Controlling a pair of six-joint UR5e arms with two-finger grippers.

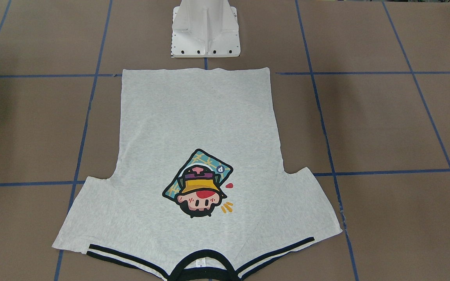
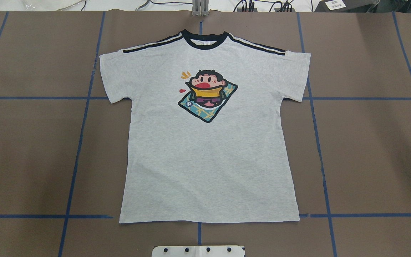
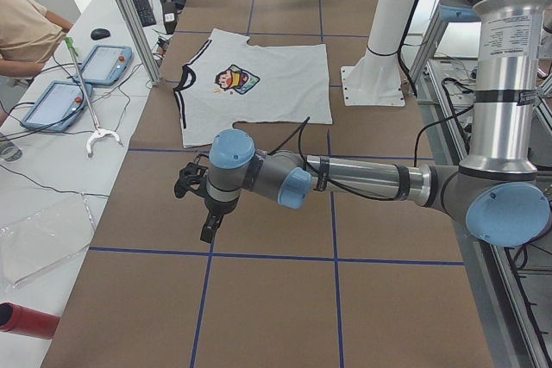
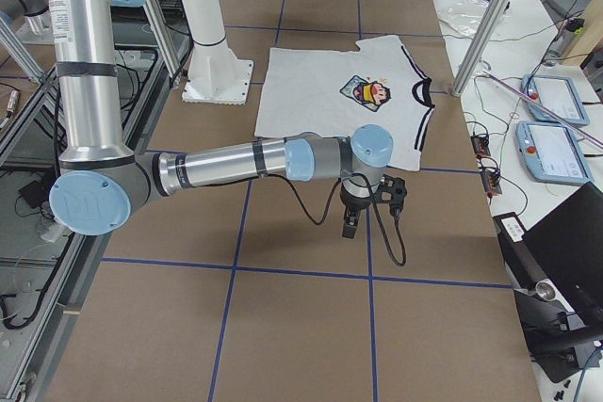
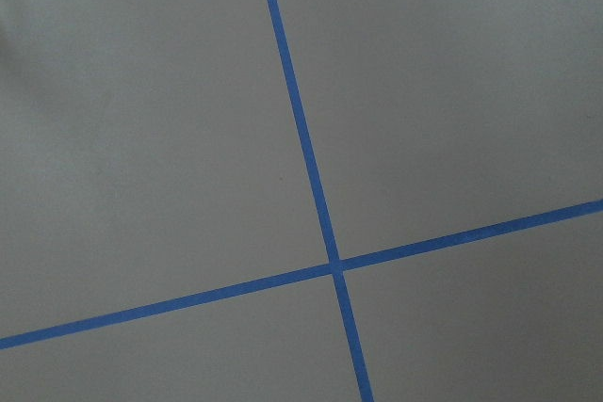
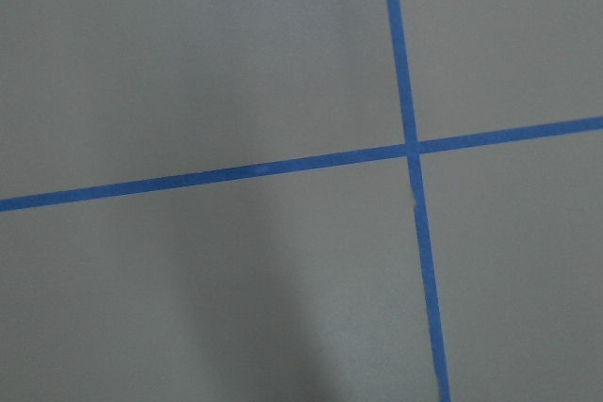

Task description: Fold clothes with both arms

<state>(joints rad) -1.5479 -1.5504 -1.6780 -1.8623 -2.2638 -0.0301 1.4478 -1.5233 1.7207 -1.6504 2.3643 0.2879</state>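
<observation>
The light grey T-shirt [image 2: 205, 157] lies flat and spread out on the brown table, print up, with its black collar [image 2: 204, 38] at the far edge and its hem toward the robot. It also shows in the front-facing view [image 1: 197, 113] and both side views [image 3: 276, 92] [image 4: 320, 91]. My left gripper [image 3: 209, 228] hangs over bare table well to the shirt's left, seen only in the left side view. My right gripper [image 4: 347, 228] hangs over bare table to the shirt's right, seen in the right side view and barely in the left one. I cannot tell whether either is open or shut. Both wrist views show table and tape.
The white pedestal base [image 1: 205, 35] stands just behind the hem. Blue tape lines [image 2: 80, 142] grid the table. Beyond the table's far edge are aluminium posts [image 3: 129, 15], teach pendants [image 3: 52, 101], a person [image 3: 26, 23] and a red cylinder [image 3: 26, 321].
</observation>
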